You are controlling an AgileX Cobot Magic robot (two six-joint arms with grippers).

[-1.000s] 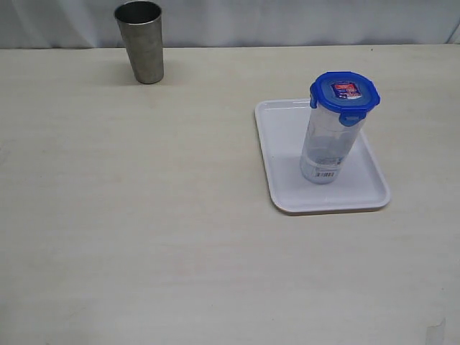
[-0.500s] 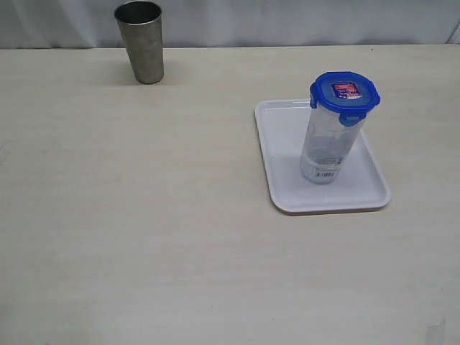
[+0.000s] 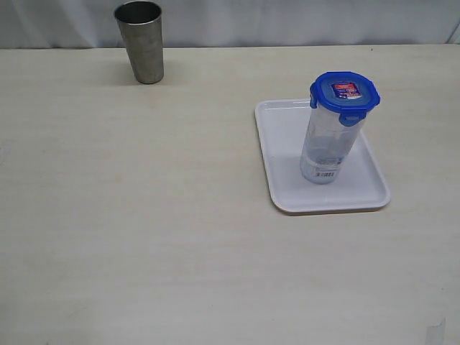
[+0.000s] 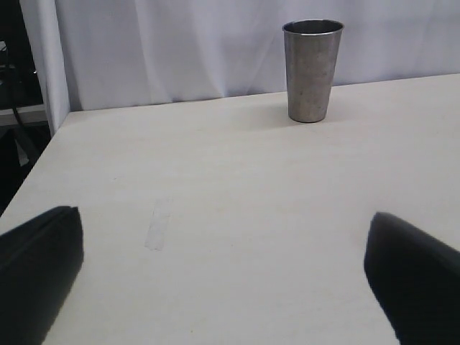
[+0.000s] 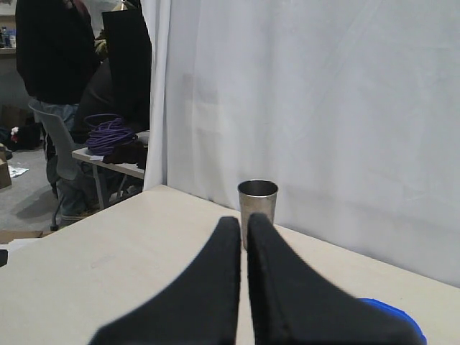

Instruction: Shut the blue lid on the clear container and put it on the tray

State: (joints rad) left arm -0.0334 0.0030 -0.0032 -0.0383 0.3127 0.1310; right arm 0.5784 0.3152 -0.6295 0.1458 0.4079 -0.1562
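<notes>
The clear container [image 3: 329, 147] stands upright on the white tray [image 3: 287, 180], with the blue lid [image 3: 344, 93] seated on its top. A sliver of the blue lid [image 5: 392, 313] also shows in the right wrist view, beside the fingers. Neither arm appears in the exterior view. My left gripper [image 4: 223, 269] is open wide above bare table, nothing between its black fingers [image 4: 39, 259]. My right gripper [image 5: 244, 224] is shut, its two black fingers pressed together and holding nothing.
A grey steel cup [image 3: 141, 39] stands upright at the far left of the table, also seen as the cup [image 4: 313, 68] in the left wrist view and the cup [image 5: 257, 198] beyond the right fingertips. A white curtain [image 5: 323, 108] backs the table.
</notes>
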